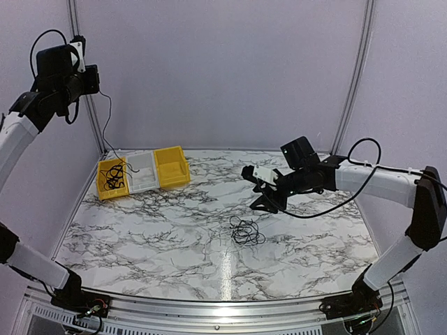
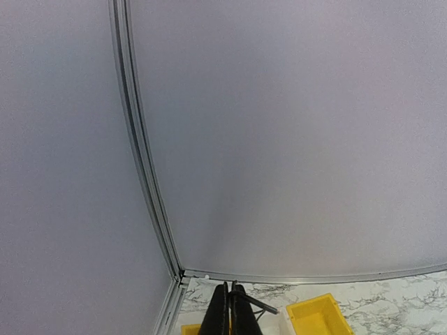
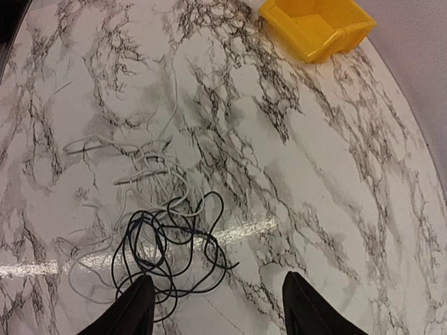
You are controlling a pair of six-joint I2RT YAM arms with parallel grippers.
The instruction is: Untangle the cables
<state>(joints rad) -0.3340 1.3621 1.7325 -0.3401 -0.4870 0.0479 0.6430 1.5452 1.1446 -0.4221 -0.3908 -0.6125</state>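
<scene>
A tangle of black cable (image 1: 246, 232) lies on the marble table right of centre. In the right wrist view the black loops (image 3: 171, 248) overlap a thin white cable (image 3: 140, 167). My right gripper (image 1: 262, 200) hovers just above and behind the tangle, open and empty (image 3: 220, 310); its left fingertip (image 3: 133, 307) is over the loops' edge. My left gripper (image 1: 93, 78) is raised high at the back left, shut (image 2: 230, 307) on a thin black cable (image 1: 105, 129) that hangs down over the white bin. Its plug end (image 2: 262, 306) sticks out beside the fingers.
Three bins stand in a row at the back left: the yellow one with black cable inside, a white one (image 1: 143, 171) and another yellow one (image 1: 171, 166), which also shows in the right wrist view (image 3: 318, 24). Grey walls and a metal frame enclose the table.
</scene>
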